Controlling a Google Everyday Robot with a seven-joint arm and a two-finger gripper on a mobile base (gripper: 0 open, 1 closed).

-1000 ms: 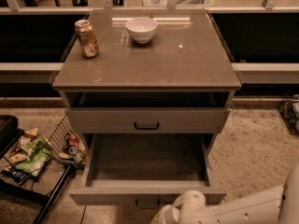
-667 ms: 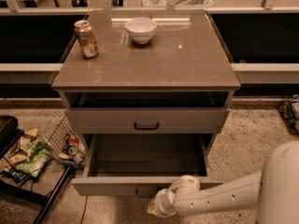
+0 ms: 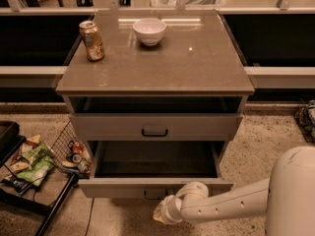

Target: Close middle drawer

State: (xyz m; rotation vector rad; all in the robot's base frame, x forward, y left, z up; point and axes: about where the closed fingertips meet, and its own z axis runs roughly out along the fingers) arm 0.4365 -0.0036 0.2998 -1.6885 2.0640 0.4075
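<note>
The middle drawer is pulled well out of the grey-beige cabinet, with its dark inside empty. Its small dark handle sits at the centre of its front. My gripper is low in front of that drawer front, just below and right of the handle. The white arm reaches it from the lower right. The taller drawer front with a like handle sits above, with a dark gap over it. The lowest drawer is hidden under the open one.
A soda can and a white bowl stand on the cabinet top. A wire rack with snack bags stands on the floor at the left. Dark counters run behind on both sides.
The arm has moved forward toward the cabinet. The middle drawer's front has moved back toward the cabinet, so it stands less far out.
</note>
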